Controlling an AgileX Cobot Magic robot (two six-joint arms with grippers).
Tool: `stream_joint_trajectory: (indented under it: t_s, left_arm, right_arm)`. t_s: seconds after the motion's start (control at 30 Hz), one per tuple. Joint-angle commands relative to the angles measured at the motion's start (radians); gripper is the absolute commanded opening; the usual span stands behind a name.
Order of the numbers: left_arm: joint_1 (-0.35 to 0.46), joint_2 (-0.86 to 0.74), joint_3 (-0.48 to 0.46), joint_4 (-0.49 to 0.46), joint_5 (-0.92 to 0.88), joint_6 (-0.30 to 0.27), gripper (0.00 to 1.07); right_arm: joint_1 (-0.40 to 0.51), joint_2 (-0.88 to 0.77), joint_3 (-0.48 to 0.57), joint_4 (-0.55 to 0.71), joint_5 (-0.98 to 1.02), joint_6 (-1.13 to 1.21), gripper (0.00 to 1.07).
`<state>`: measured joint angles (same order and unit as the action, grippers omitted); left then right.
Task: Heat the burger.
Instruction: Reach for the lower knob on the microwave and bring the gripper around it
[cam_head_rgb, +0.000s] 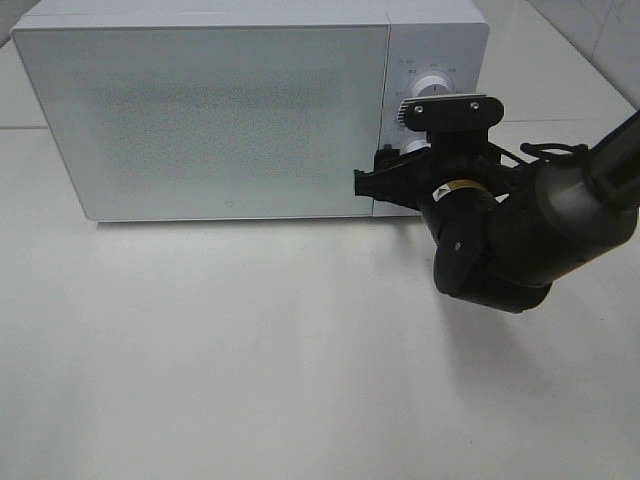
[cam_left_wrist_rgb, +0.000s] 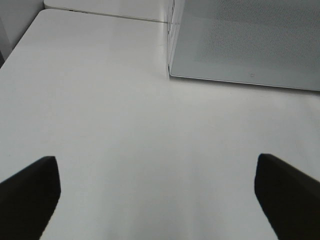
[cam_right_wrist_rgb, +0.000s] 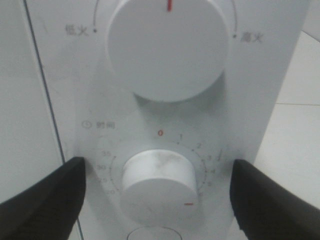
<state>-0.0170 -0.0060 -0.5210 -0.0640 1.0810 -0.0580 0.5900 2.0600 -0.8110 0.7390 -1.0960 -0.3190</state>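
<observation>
Right tool (cam_right_wrist_rgb: 157, 197) is spread astride the timer knob (cam_right_wrist_rgb: 159, 177) on the microwave (cam_head_rgb: 220, 120), gripping nothing. Left tool (cam_left_wrist_rgb: 157, 195) is wide and empty over open desk (cam_left_wrist_rgb: 125, 125).

Microwave (cam_head_rgb: 220, 120) sits on table (cam_head_rgb: 250, 380), knob (cam_right_wrist_rgb: 159, 175) between right fingers (cam_right_wrist_rgb: 45, 195).

Left hand (cam_left_wrist_rgb: 156, 167) over white table (cam_left_wrist_rgb: 100, 100), fingers wide apart; microwave (cam_left_wrist_rgb: 240, 40) front corner ahead.
</observation>
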Motion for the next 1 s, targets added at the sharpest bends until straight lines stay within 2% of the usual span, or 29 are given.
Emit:
stream_joint_trajectory:
  t_s: [0.03,0.37,0.43,0.53,0.6,0.63,0.67,0.7,1.0]
  left_arm:
    - [0.001,-0.017,0.003,-0.009,-0.012,0.003,0.98]
    - [0.001,-0.017,0.003,-0.009,-0.012,0.003,0.98]
    - [0.001,-0.017,0.003,-0.009,-0.012,0.003,0.98]
    - [0.001,-0.017,0.003,-0.009,-0.012,0.003,0.98]
    - [0.001,-0.017,0.003,-0.009,-0.012,0.003,0.98]
    - [0.001,-0.017,0.003,-0.009,-0.012,0.003,0.98]
    - [0.001,-0.017,0.003,-0.009,-0.012,0.003,0.98]
    - [0.001,-0.017,0.003,-0.009,-0.012,0.003,0.98]
    - [0.001,-0.017,0.003,-0.009,-0.012,0.003,0.98]
  right_arm:
    - [-0.009,0.009,-0.035,-0.001,-0.016,0.001,0.76]
    - [-0.009,0.009,-0.036,0.000,-0.039,0.002,0.69]
    - [-0.009,0.009,-0.036,0.000,-0.042,0.002,0.53]
    - [-0.009,0.009,-0.036,0.000,-0.042,0.002,0.47]
    - [-0.009,0.009,-0.036,0.000,-0.042,0.002,0.19]
    - [-0.009,0.009,-0.036,0.000,-0.042,0.002,0.19]
    - [-0.009,0.009,-0.036,0.000,-0.043,0.002,0.13]
    - [-0.009,0.009,-0.036,-0.001,-0.048,0.002,0.02]
    - [-0.009,0.009,-0.036,-0.009,-0.110,0.050,0.00]
